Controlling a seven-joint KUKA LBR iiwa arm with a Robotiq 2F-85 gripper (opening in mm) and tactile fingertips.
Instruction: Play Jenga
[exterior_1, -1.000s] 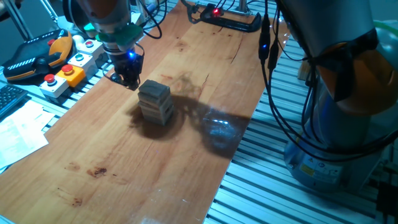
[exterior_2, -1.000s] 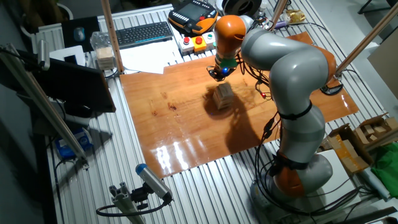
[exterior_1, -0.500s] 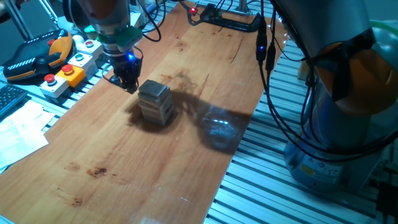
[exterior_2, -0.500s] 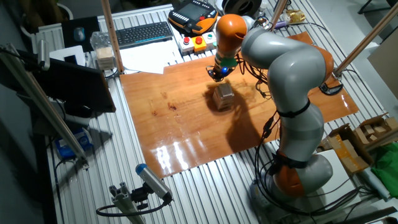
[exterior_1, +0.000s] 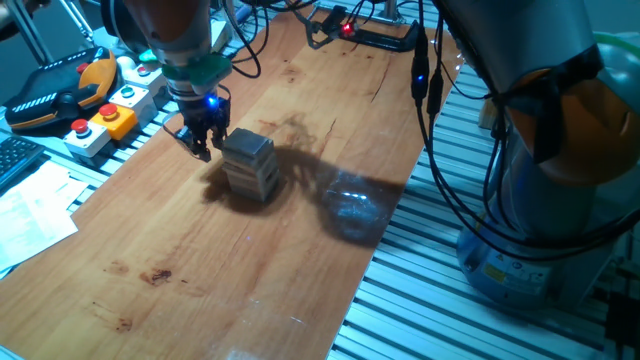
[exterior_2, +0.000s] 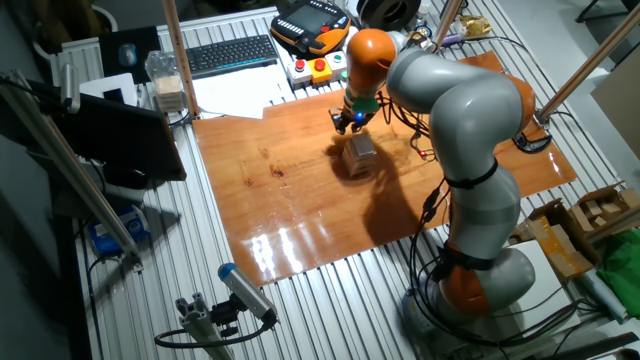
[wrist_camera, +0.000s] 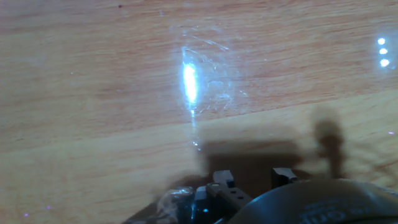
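The large grey-and-orange jointed robot arm bends over from the aluminium-slatted frame and reaches across the bench, a glossy reddish-brown wooden board with a bright patch of glare near its middle. Along the bench's far edge in the other fixed view lie a black computer keyboard, loose white paper sheets and a black-and-orange handheld control pendant (the white boxes with red and yellow push buttons sit beside it).

The small tower of pale light-wood rectangular blocks stacked crosswise stands upright on the bench, roughly at its middle, with a dark shadow spreading away from it. No loose block is visible.

The tool, a dark two-fingered end piece with a blue light glowing above it, hangs low just beside the tower, on the side toward the button boxes. Its fingers point down at the bench and stand slightly parted, with nothing between them; whether they touch the tower cannot be told. In the hand view two short dark fingertips show at the bottom edge with a gap between them, above bare wood.
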